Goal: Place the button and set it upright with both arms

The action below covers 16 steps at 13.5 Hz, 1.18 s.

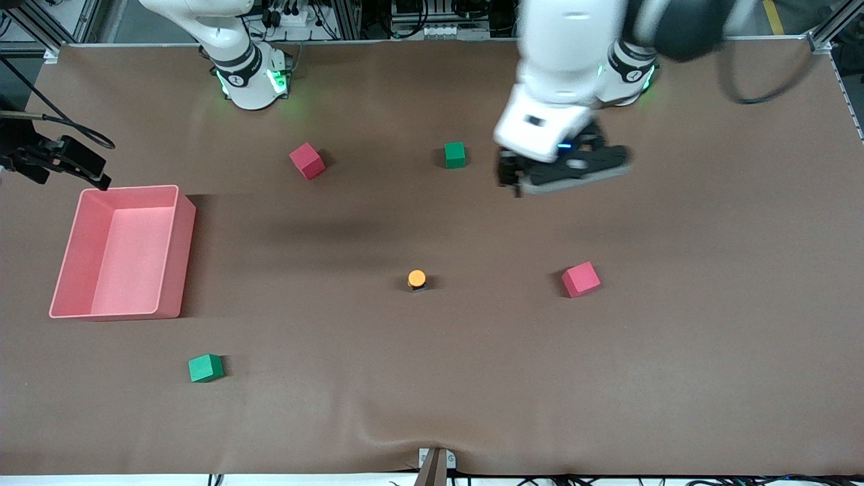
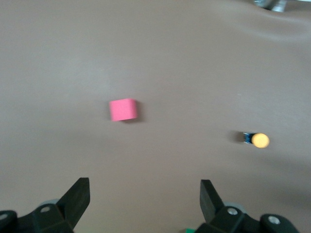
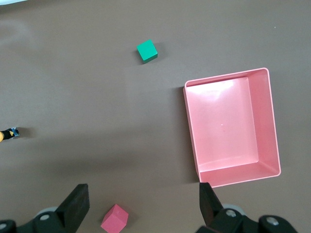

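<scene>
A: Front view: the button [image 1: 417, 278] stands orange cap up on the tabletop [image 1: 432, 378], near its middle, a red cube [image 1: 580, 279] at its 3 o'clock.

B: Done, then?

A: It looks upright already; whether placing remains, I can't tell. The left gripper [image 1: 540, 172] hovers at the button's 1 o'clock, jaws wide, holding nothing. The right gripper [image 3: 141, 206] waits over the tray [image 3: 272, 121] end, likewise spread and bare.
</scene>
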### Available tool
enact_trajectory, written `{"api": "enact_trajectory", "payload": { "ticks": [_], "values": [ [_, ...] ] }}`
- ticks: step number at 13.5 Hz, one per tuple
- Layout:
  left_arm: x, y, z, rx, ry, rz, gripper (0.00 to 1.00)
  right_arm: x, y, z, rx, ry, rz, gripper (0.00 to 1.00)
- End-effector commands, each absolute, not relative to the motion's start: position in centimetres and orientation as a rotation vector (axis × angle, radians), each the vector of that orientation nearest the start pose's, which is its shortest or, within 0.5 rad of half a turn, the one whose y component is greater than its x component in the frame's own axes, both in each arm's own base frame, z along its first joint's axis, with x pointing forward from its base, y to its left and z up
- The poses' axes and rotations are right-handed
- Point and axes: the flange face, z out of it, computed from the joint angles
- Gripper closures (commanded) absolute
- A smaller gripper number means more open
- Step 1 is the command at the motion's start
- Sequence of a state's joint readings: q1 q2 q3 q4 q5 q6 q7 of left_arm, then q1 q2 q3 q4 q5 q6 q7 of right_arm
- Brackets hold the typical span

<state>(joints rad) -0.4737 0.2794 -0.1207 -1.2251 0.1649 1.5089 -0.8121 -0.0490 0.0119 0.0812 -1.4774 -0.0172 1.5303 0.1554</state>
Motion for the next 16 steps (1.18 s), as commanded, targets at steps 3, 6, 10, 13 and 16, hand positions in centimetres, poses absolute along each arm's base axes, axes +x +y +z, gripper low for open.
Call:
{"api": "enact_trajectory", "payload": {
  "ticks": [3,6,10,13,16],
  "values": [
    [57.1,-22.1,63.3,-3.050,-0.291,-0.067,0.00,55.5,1.1,66.1,-3.151,0.203,-0.058,0.00],
    [58.8,-16.4,63.7,-3.068,-0.204,-0.055,0.00,55.4,1.1,66.1,-3.151,0.206,-0.054,0.00],
    [59.2,-10.1,64.1,-3.091,-0.080,-0.034,0.00,55.4,1.0,66.1,-3.151,0.208,-0.054,0.00],
    [57.1,-7.3,64.3,-3.103,-0.053,-0.028,0.00,55.4,1.0,66.0,-3.151,0.208,-0.051,0.00],
    [53.9,-6.3,63.0,-3.087,-0.020,-0.013,0.00,55.4,0.9,66.1,-3.151,0.211,-0.051,0.00]
  ]
}}
